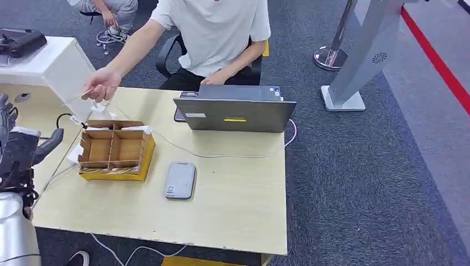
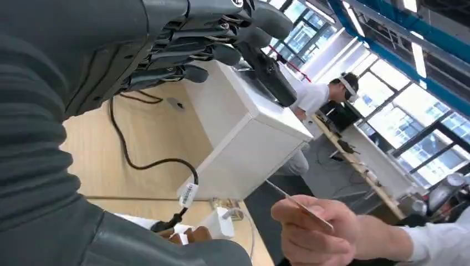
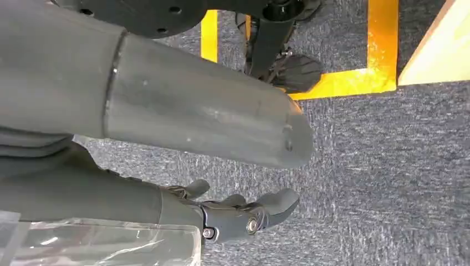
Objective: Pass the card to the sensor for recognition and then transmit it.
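Card pinched in a person's hand, apart from the empty, spread left hand.

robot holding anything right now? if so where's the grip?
Neither: left hand and right hand hold nothing. The person's hand pinches the card at one end.

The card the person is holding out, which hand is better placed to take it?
Left. The left hand is raised beside the table, open, near the card in the person's hand. The right hand hangs over the floor.
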You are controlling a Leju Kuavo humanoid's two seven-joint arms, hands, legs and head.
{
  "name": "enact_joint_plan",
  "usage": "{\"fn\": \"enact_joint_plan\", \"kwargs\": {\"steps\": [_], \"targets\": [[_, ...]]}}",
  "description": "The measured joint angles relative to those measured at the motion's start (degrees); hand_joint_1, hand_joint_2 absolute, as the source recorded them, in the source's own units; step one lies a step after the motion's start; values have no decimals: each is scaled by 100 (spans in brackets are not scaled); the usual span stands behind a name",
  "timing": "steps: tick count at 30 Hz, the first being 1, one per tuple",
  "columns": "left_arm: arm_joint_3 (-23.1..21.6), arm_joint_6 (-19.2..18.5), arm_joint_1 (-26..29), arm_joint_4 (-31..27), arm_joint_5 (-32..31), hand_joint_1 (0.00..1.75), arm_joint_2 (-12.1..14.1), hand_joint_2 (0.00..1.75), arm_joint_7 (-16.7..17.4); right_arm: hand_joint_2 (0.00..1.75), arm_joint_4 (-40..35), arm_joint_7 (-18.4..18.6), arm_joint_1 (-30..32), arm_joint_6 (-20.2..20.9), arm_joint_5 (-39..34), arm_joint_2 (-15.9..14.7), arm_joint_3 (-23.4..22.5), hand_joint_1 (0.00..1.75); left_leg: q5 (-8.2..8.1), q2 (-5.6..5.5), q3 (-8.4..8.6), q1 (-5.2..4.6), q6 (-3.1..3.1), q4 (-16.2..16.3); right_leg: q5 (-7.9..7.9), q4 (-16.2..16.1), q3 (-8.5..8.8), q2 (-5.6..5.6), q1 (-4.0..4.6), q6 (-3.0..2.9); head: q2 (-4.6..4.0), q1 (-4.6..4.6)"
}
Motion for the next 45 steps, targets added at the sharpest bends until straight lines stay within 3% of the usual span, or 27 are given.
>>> {"fn": "enact_joint_plan", "kwargs": {"steps": [10,11,31,34,42,45], "targets": [[-1045,546,-737,533,-1495,0,507,175,496,0,2,101,-71,83,131,39,0,0,1,8,0,0,0,0,4,1,-3,8,0,-3,0,0],[-1155,603,-802,590,-1646,175,565,175,544,0,2,103,-78,90,149,46,0,0,0,10,0,0,0,0,5,1,-4,10,0,-3,0,0],[-2972,2170,-2085,2168,-4518,175,1353,175,1394,0,59,409,-204,208,509,57,0,0,4,13,-2,2,0,1,6,4,-5,14,1,-3,0,2],[-3230,2645,-2205,2406,-5114,175,1383,175,1545,0,83,516,-220,199,673,63,0,0,5,16,-1,1,-2,1,7,5,-4,17,1,-3,0,2],[-3435,2883,-2155,2570,-5092,175,1359,175,1460,0,96,560,-218,168,717,81,0,0,5,16,-2,1,-2,1,7,4,-8,17,1,-5,0,4],[-3438,2913,-1728,2106,-4891,175,1243,175,1318,0,103,505,-198,142,680,90,0,0,4,18,-2,0,-2,1,7,3,-9,21,0,-5,0,4]]}}
